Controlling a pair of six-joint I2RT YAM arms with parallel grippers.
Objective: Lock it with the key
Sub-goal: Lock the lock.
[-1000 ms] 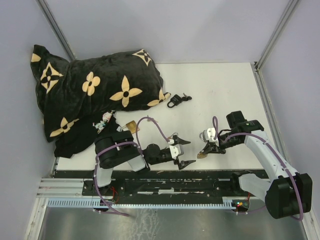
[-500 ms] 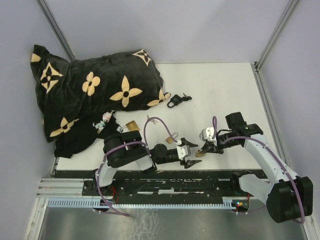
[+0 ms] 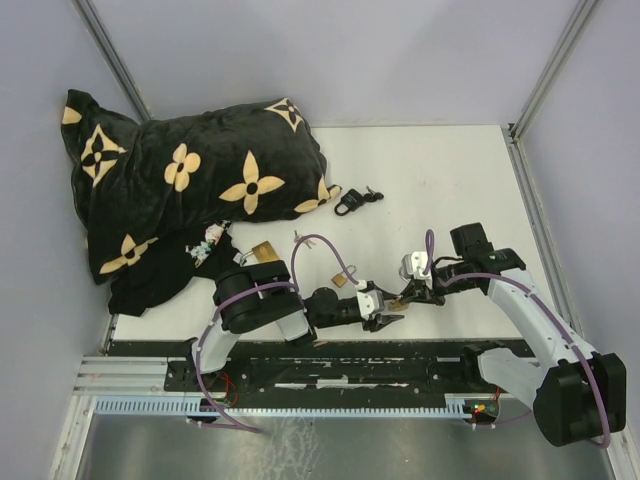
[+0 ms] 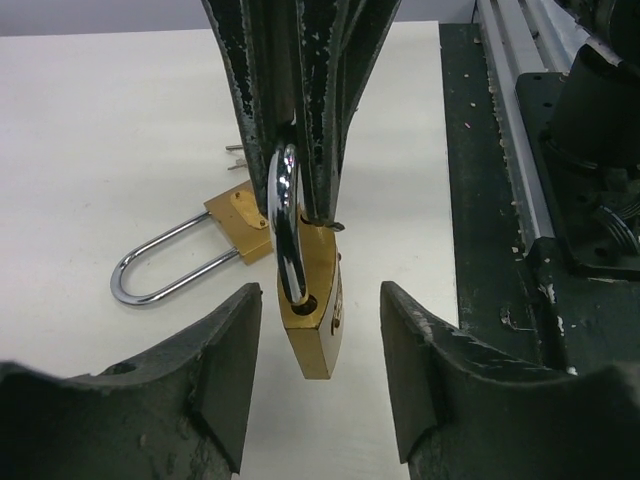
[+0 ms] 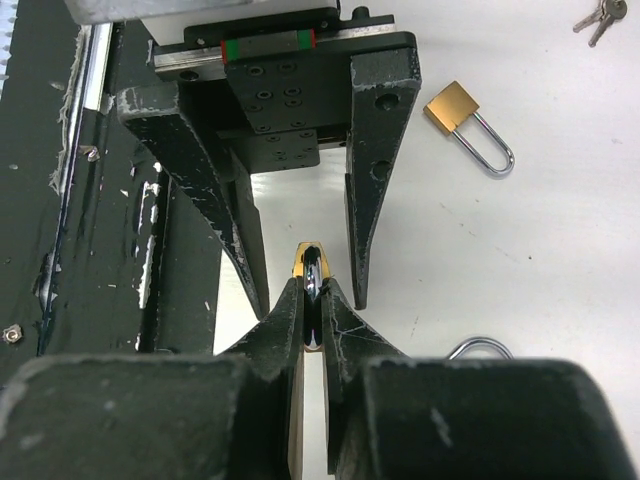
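A: How do the arms sit?
B: In the top view both reach in low and meet at lower centre. The left arm lies folded along the near edge, its forearm pointing to the right of the frame. The right arm bends at its elbow on the right and reaches back to the left.
A: And the grippers?
B: The right gripper (image 5: 312,288) is clenched on the silver shackle (image 4: 285,215) of a brass padlock (image 4: 316,335), which hangs down from its fingers. The left gripper (image 4: 320,292) faces it with jaws about half open, one finger on each side of the lock's body. As far as the left wrist view shows, it touches neither.
A: Where are the keys?
B: A small bunch of keys (image 3: 372,193) lies at the centre of the top view, just beside a black padlock (image 3: 346,205) and well apart from both grippers. Whether a key sits in that lock I cannot tell.
A: Anything close by?
B: A second padlock (image 4: 240,222) lies flat on the table (image 3: 450,180), left of the hanging one in the left wrist view, its shackle pointing to the frame's left.
A: Edges and room?
B: The black base plate (image 4: 465,150) runs just beside the grippers on the near side. White surface shows bare above and right of them, up to the walls. A black flowered cushion (image 3: 190,180) fills the upper left
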